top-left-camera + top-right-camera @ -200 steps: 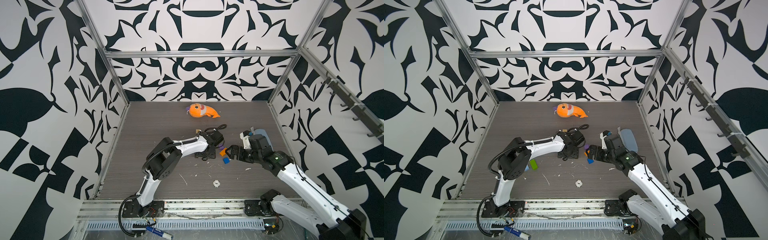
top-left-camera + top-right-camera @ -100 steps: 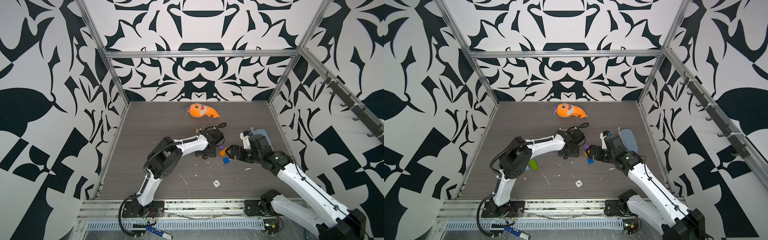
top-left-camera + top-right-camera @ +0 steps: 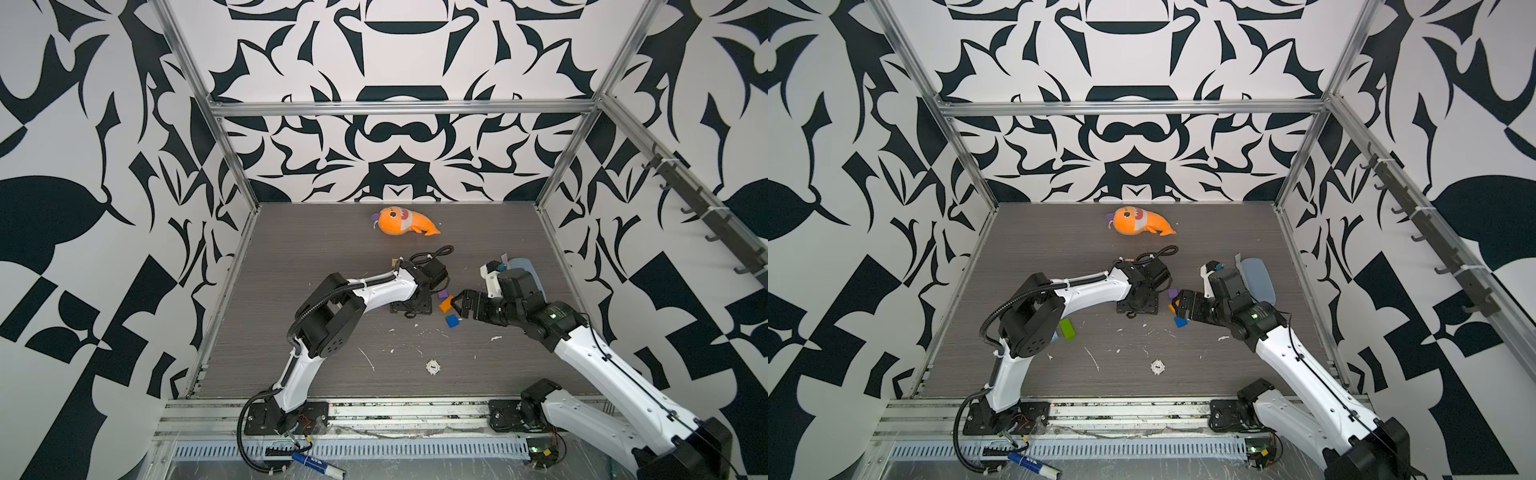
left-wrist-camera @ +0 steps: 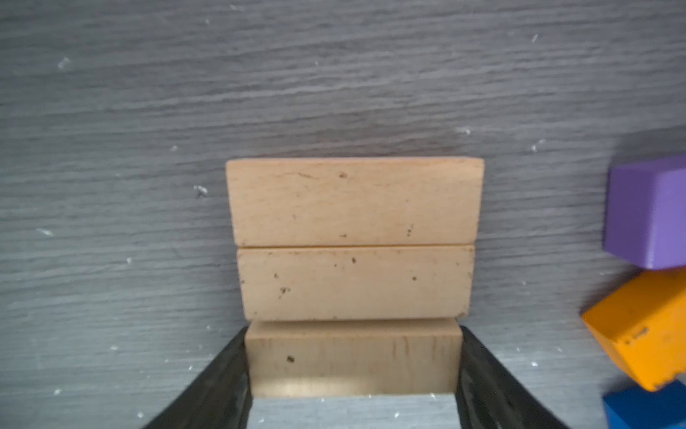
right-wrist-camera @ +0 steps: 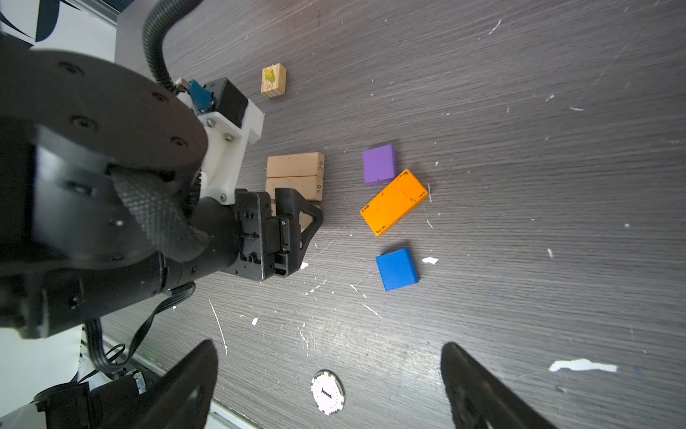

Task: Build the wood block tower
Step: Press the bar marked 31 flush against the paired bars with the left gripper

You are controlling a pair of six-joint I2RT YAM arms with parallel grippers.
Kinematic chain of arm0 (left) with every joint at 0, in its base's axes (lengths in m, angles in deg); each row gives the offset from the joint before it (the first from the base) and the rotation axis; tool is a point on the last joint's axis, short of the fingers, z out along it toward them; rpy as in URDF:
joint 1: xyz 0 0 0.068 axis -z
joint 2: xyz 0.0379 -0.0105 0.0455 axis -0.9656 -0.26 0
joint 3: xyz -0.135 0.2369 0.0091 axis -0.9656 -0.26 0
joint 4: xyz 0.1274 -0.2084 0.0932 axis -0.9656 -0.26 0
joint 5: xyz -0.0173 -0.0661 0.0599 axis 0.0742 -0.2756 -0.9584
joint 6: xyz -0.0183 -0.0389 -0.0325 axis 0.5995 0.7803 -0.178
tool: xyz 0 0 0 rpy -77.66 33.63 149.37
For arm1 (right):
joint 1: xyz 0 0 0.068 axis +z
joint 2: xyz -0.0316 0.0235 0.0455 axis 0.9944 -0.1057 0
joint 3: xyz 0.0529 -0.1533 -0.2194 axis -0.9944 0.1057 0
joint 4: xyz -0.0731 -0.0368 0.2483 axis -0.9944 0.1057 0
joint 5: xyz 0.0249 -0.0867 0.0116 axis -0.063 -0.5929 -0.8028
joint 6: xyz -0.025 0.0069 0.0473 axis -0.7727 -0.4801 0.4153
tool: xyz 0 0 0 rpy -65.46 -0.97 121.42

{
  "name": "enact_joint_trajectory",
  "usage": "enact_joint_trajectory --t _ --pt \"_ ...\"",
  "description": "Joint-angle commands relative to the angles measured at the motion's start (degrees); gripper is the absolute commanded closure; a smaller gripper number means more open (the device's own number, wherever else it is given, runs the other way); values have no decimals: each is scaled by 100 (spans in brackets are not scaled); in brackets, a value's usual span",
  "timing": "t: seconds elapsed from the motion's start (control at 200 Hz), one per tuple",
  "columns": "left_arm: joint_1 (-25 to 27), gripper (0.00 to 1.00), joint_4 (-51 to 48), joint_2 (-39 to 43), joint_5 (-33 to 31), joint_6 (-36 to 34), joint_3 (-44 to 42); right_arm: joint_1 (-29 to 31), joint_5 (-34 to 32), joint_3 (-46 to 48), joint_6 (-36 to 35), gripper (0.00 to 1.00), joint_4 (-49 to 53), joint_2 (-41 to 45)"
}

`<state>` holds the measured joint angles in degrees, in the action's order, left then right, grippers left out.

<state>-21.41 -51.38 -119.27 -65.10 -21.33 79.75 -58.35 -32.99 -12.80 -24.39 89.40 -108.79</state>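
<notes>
Evidently the left claw [image 4: 353, 332] clasps a stiff, likely light bar [image 4: 352, 358] by its smooth ends; the right claw [image 5: 328, 347] gapes empty.

Both top views look steeply down from high above the near edge of the table [image 3: 291, 249], facing the back wall [image 3: 395, 158], far enough off to share nearly the whole scene; the left wrist camera points straight down from very close onto three tan bars [image 4: 352, 282]. The right wrist camera, farther back, looks slantwise across the table at those same bars; the purple cube [image 5: 378, 163], orange brick [image 5: 394, 202] and blue cube [image 5: 397, 269] beside them also edge the left wrist view and appear in both top views.
</notes>
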Motion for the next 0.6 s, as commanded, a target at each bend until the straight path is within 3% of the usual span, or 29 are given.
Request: enact_joint_trajectory --t 0.0,0.6 --pt "-26 33 -220 -193 -3 10 107 -23 26 -123 -19 3 -80 63" --pt "-52 32 -237 -241 -66 20 156 -27 63 -127 -1 3 -107 33"
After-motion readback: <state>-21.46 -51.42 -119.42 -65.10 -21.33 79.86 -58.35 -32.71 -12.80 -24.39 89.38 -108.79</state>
